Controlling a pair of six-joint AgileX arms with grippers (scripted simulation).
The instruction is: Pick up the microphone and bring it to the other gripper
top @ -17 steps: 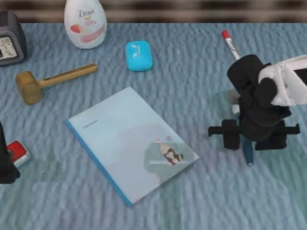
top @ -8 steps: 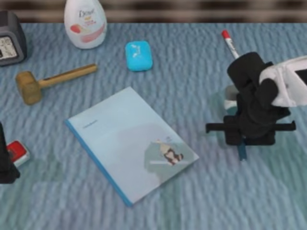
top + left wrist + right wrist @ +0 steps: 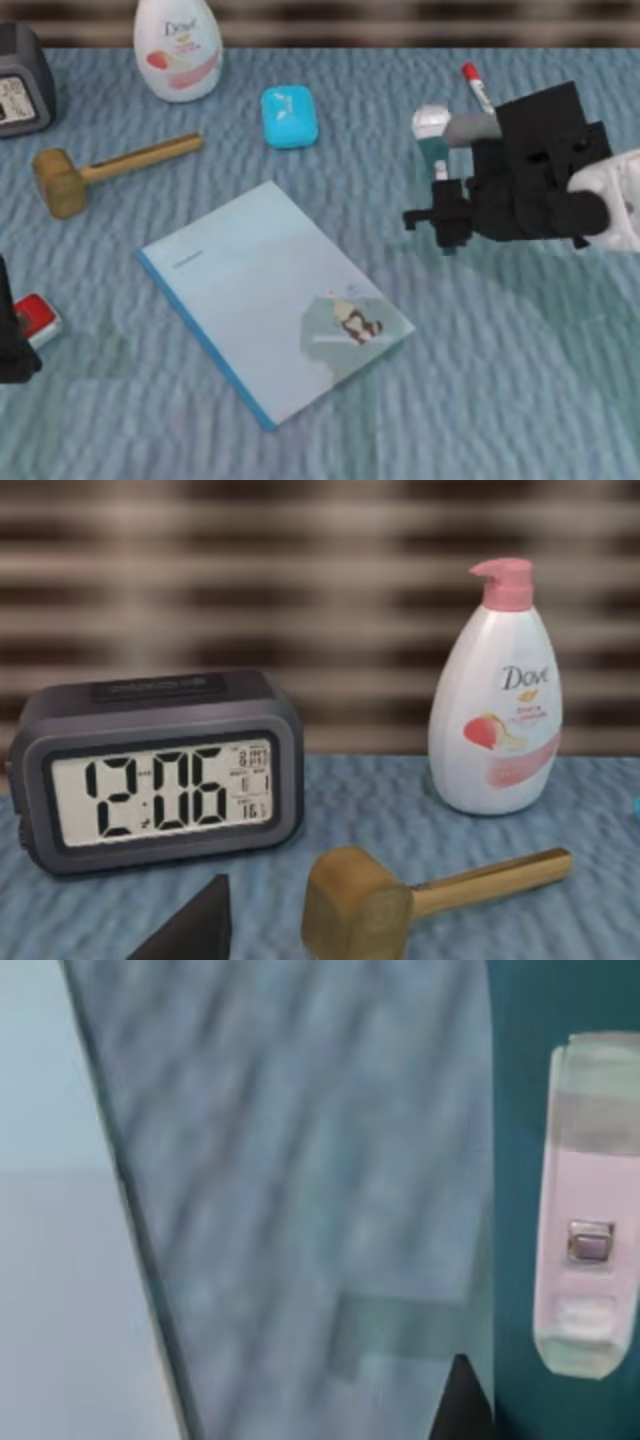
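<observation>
Microphone (image 3: 434, 140): top view, gripped in the right claw (image 3: 443, 215) near the counter's (image 3: 500, 400) far right edge, silvery head toward the far edge, beside a red-capped marker (image 3: 478, 90). Left claw (image 3: 12, 340) parked at the left edge; whether open or closed, cannot tell. Left wrist view: clock (image 3: 160, 775), lotion bottle (image 3: 497, 695), mallet (image 3: 400, 900). Right wrist view: teal handle (image 3: 520, 1110) with white switch strip (image 3: 588, 1200), close up.

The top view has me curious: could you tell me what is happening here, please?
The right gripper holds the microphone by its teal handle, lifted above the table's right side with the silvery head pointing toward the far edge. The left gripper sits parked at the left edge, beside a red-and-white object.
</observation>
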